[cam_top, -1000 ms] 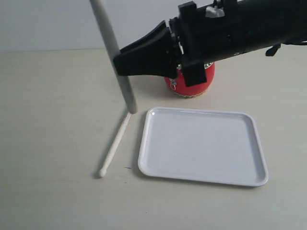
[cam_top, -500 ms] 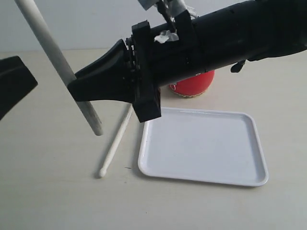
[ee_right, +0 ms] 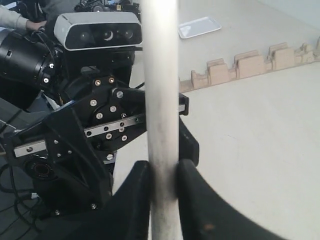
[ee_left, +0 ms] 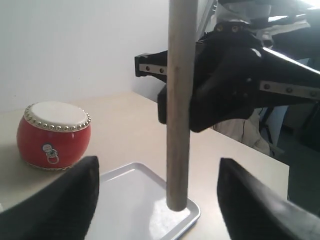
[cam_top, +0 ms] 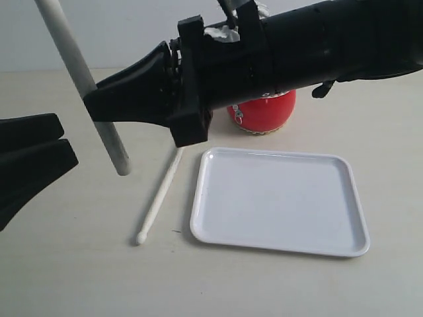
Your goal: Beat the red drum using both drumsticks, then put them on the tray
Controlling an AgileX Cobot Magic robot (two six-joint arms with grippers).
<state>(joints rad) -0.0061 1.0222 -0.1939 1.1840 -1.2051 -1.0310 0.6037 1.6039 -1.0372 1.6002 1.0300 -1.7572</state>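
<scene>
My right gripper (cam_top: 92, 105) reaches across to the left and is shut on one drumstick (cam_top: 99, 112), which hangs steeply tilted above the table; the fingers (ee_right: 137, 200) pinch the drumstick (ee_right: 161, 100). A second drumstick (cam_top: 158, 197) lies loose on the table just left of the white tray (cam_top: 277, 198). Low at the left edge, my left gripper (cam_top: 68, 140) is open and holds nothing. The red drum (cam_top: 264, 109) stands behind the tray, partly hidden by the right arm. In the left wrist view the held drumstick (ee_left: 177, 125), drum (ee_left: 54, 135) and tray (ee_left: 125, 200) show beyond my left gripper (ee_left: 159, 197).
The pale table (cam_top: 79, 277) carries the drum, the tray and the loose stick. The thick black right arm (cam_top: 317, 46) spans the upper part of the scene. A pale wall rises behind the table.
The right gripper has carried its drumstick leftwards, away from the drum. The left gripper has come into the exterior view at the left edge, open. The stick on the table has not moved.
</scene>
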